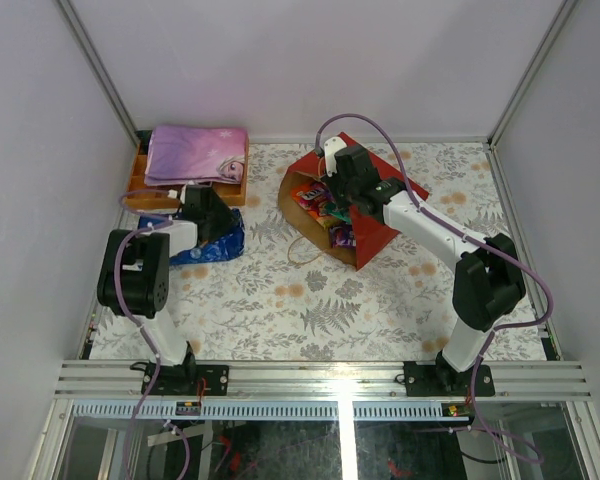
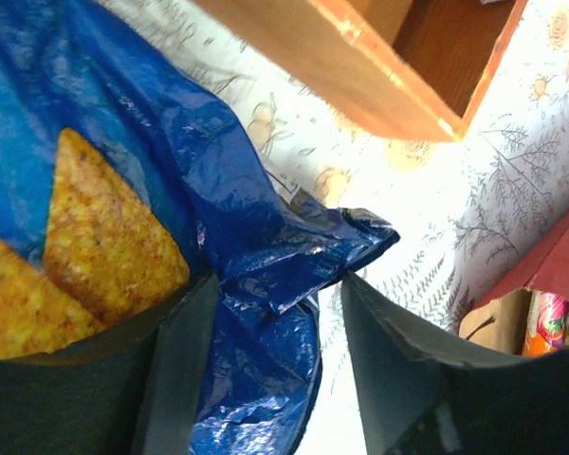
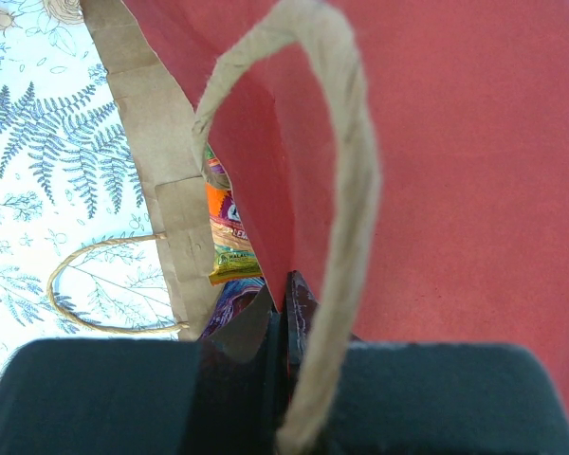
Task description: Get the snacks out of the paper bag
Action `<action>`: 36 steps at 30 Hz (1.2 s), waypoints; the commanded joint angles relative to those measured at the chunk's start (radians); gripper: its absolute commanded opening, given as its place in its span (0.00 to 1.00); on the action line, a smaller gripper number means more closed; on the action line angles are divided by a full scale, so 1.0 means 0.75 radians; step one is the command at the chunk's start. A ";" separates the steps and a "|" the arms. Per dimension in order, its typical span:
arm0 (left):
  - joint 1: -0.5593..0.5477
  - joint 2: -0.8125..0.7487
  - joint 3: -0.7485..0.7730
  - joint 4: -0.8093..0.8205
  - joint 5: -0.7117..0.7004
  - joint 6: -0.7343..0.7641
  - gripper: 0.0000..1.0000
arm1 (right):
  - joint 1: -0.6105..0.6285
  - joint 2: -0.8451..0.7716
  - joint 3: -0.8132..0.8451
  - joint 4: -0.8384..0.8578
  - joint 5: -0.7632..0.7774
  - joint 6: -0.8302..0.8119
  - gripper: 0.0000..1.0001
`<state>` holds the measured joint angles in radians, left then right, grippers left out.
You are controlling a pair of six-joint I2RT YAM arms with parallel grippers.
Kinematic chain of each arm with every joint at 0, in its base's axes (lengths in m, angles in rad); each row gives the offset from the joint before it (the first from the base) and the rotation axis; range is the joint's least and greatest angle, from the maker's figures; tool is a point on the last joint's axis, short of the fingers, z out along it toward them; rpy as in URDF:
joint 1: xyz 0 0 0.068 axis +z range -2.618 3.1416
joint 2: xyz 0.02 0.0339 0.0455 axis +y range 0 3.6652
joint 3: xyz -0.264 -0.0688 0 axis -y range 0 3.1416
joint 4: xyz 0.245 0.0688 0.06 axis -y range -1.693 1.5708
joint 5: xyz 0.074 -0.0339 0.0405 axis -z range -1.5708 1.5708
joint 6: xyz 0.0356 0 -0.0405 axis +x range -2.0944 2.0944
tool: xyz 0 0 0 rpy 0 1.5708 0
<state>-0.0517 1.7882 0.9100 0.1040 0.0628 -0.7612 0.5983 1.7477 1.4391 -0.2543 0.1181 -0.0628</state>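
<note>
Red paper bag [image 1: 380,215] lies on the table [image 1: 310,310], its upper wall pinched by the closed right fingers [image 3: 301,308], with packets [image 1: 320,205] inside. The left fingers [image 2: 185,360] let go of the blue chip bag [image 2: 256,237], already outside, at a crinkled fold. That slippery fold lies loose between them.

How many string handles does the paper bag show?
2. One handle lies on the table by the mouth of the paper bag; the other handle loops across its wall, beside the right gripper.

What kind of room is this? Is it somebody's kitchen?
Probably a robot lab bench, not a kitchen: a left arm and right arm bolted to a metal rail, plain white walls boxing in the table, and purple cables.
</note>
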 commanded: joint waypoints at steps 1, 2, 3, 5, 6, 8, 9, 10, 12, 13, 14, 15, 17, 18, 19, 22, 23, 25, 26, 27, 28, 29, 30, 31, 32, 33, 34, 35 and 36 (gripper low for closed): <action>-0.007 -0.206 -0.037 -0.193 -0.121 0.089 0.60 | 0.008 -0.045 0.038 0.059 -0.063 0.033 0.05; -0.007 -0.275 -0.033 -0.238 -0.154 0.102 0.64 | 0.008 -0.046 0.038 0.058 -0.062 0.033 0.05; -0.008 -0.348 -0.029 -0.282 -0.189 0.113 0.68 | 0.008 -0.044 0.037 0.059 -0.063 0.033 0.05; -0.008 -0.483 -0.012 -0.372 -0.279 0.145 0.84 | 0.008 -0.044 0.038 0.059 -0.063 0.032 0.05; -0.005 -0.532 0.004 -0.423 -0.342 0.162 0.91 | 0.009 -0.047 0.039 0.059 -0.064 0.031 0.05; 0.000 -0.593 0.012 -0.492 -0.438 0.159 1.00 | 0.007 -0.047 0.039 0.062 -0.074 0.035 0.06; 0.002 -0.600 0.001 -0.496 -0.448 0.148 1.00 | 0.008 -0.048 0.038 0.062 -0.079 0.039 0.06; 0.014 -0.585 -0.012 -0.489 -0.441 0.133 1.00 | 0.007 -0.048 0.039 0.063 -0.083 0.040 0.07; 0.062 -0.527 -0.036 -0.480 -0.382 0.089 1.00 | 0.008 -0.052 0.039 0.060 -0.088 0.041 0.07; 0.104 -0.461 -0.048 -0.475 -0.327 0.067 1.00 | 0.009 -0.058 0.036 0.061 -0.086 0.040 0.08; 0.149 -0.410 -0.066 -0.458 -0.266 0.047 1.00 | 0.008 -0.064 0.033 0.060 -0.083 0.039 0.08; 0.201 -0.361 -0.087 -0.427 -0.207 0.030 1.00 | 0.008 -0.070 0.027 0.064 -0.081 0.039 0.08; 0.279 -0.282 -0.123 -0.361 -0.132 0.007 0.99 | 0.007 -0.081 0.019 0.070 -0.077 0.037 0.08; 0.313 -0.253 -0.140 -0.331 -0.140 0.005 0.98 | 0.007 -0.084 0.018 0.070 -0.077 0.037 0.08; 0.329 -0.228 -0.142 -0.314 -0.177 0.005 0.98 | 0.008 -0.086 0.019 0.071 -0.077 0.037 0.08; 0.384 -0.150 -0.094 -0.306 -0.230 0.031 0.98 | 0.008 -0.084 0.019 0.071 -0.083 0.037 0.08; 0.393 -0.128 -0.070 -0.312 -0.247 0.041 0.98 | 0.008 -0.078 0.021 0.071 -0.085 0.038 0.08; 0.410 -0.091 -0.017 -0.321 -0.286 0.066 0.98 | 0.008 -0.074 0.023 0.068 -0.086 0.038 0.08; 0.416 -0.067 0.018 -0.332 -0.301 0.081 0.98 | 0.008 -0.072 0.025 0.065 -0.087 0.037 0.08; 0.421 -0.033 0.054 -0.352 -0.311 0.092 0.98 | 0.009 -0.070 0.026 0.065 -0.086 0.037 0.09; 0.422 -0.013 0.087 -0.371 -0.325 0.102 0.98 | 0.008 -0.069 0.026 0.065 -0.086 0.036 0.09; 0.423 0.003 0.115 -0.385 -0.344 0.110 0.98 | 0.008 -0.067 0.027 0.065 -0.084 0.035 0.08; 0.424 0.013 0.135 -0.398 -0.371 0.115 0.98 | 0.008 -0.066 0.028 0.063 -0.082 0.034 0.09; 0.425 0.019 0.148 -0.403 -0.384 0.118 0.98 | 0.008 -0.064 0.028 0.061 -0.080 0.033 0.08; 0.424 0.022 0.158 -0.409 -0.407 0.125 0.98 | 0.008 -0.062 0.031 0.061 -0.079 0.028 0.08; 0.424 0.026 0.165 -0.412 -0.432 0.131 0.98 | 0.008 -0.062 0.031 0.059 -0.077 0.027 0.08; 0.428 0.029 0.170 -0.415 -0.455 0.136 0.99 | 0.008 -0.060 0.033 0.057 -0.075 0.026 0.09; 0.437 0.032 0.171 -0.417 -0.478 0.141 0.99 | 0.008 -0.056 0.034 0.057 -0.074 0.025 0.08; 0.448 0.039 0.170 -0.416 -0.483 0.143 0.99 | 0.008 -0.053 0.036 0.056 -0.075 0.025 0.08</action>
<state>0.2562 1.7912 1.0233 -0.1581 -0.1974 -0.6910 0.5983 1.7473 1.4384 -0.2539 0.1104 -0.0593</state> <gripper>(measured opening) 0.986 0.085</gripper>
